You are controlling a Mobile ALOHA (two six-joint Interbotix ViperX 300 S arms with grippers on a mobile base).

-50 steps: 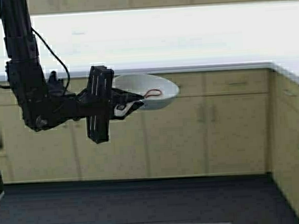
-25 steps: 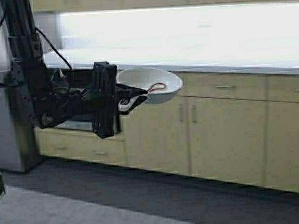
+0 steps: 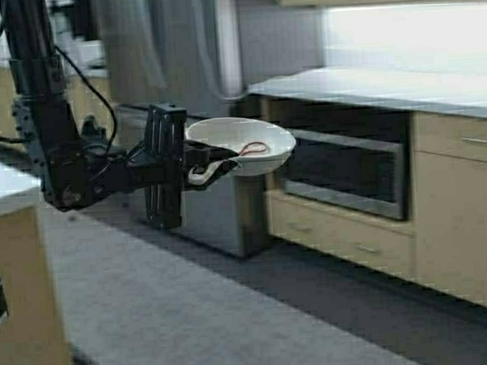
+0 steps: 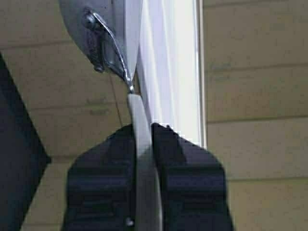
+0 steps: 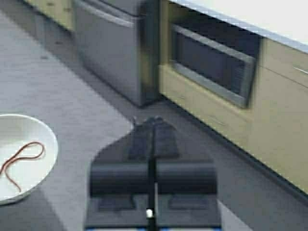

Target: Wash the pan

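High view: the pan (image 3: 243,145) is held level in the air by its handle in the left gripper (image 3: 212,164), before a built-in oven (image 3: 346,169).

Left wrist view: jaws are clamped on the handle (image 4: 141,159).

Right wrist view: the right gripper (image 5: 153,129) is seen pressed together (nothing held), above the floor.

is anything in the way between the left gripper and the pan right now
No. The left gripper is already shut on the pan's handle, holding the pan up in the air, with nothing between them.

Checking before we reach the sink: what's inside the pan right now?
Only a red loop-shaped mark shows inside the pan, held by the left gripper. Its near wall hides part of the fridge in the high view.
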